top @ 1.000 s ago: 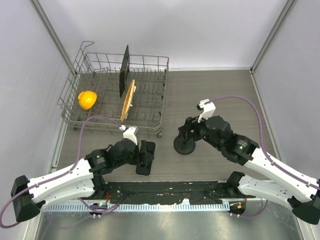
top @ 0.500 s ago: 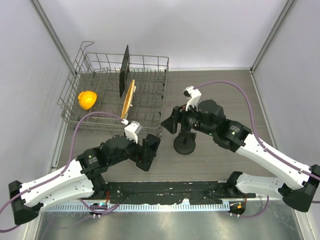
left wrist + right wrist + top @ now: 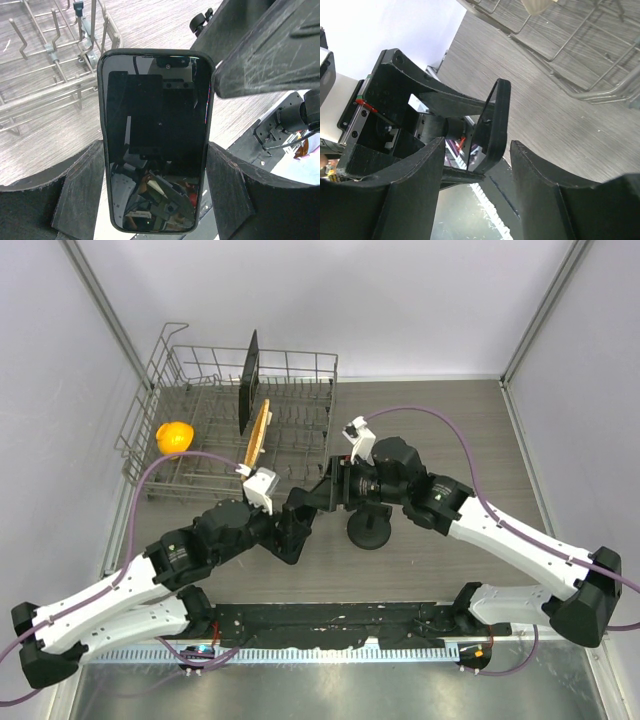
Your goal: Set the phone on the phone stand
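The phone (image 3: 156, 140) is a glossy black slab held upright between my left gripper's fingers (image 3: 227, 192), above the table. My left gripper (image 3: 287, 528) is shut on its sides. My right gripper (image 3: 316, 496) is open, and its jaws stand on either side of the phone's upper end (image 3: 492, 122), seen edge-on with gaps both sides. Both right fingers show in the left wrist view (image 3: 270, 50). The phone stand (image 3: 368, 530), with its round black base, stands on the table just right of both grippers, under the right arm.
A wire dish rack (image 3: 250, 352) stands at the back left. It holds a yellow object (image 3: 174, 437), an upright black square plate (image 3: 247, 380) and a tan disc (image 3: 257, 440). Its wires show in the left wrist view (image 3: 50, 75). Grey walls close off both sides.
My left gripper has lifted the phone off the table and tilted it upright. My right gripper has swung left from above the stand and now brackets the phone's top.
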Tool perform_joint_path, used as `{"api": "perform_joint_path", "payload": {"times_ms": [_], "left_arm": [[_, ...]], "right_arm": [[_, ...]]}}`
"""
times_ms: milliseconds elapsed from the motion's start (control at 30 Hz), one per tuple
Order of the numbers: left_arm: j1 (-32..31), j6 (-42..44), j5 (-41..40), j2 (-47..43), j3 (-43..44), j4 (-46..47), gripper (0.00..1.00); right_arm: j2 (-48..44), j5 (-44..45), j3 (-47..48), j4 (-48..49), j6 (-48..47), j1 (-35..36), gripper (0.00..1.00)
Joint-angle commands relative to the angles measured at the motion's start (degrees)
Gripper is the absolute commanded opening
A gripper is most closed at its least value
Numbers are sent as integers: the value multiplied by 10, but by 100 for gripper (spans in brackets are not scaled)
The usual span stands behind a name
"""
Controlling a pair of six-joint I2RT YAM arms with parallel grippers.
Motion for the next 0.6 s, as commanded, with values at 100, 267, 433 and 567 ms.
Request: {"api": "perform_joint_path", "payload": {"times_ms": [100, 267, 433, 567], "left_arm": [[0, 16, -6, 18, 50, 59, 0], [0, 15, 1, 26, 52, 70, 0], [0, 0, 5, 21, 44, 75, 0], [-1, -15, 14, 5, 30, 87, 0]], "right_arm": [[7, -40, -21, 77, 46, 0, 53], [9, -43, -43, 112, 60, -1, 44], [8, -29, -65, 151, 70, -1, 32], [11, -22, -74, 177, 76, 0, 19]]}}
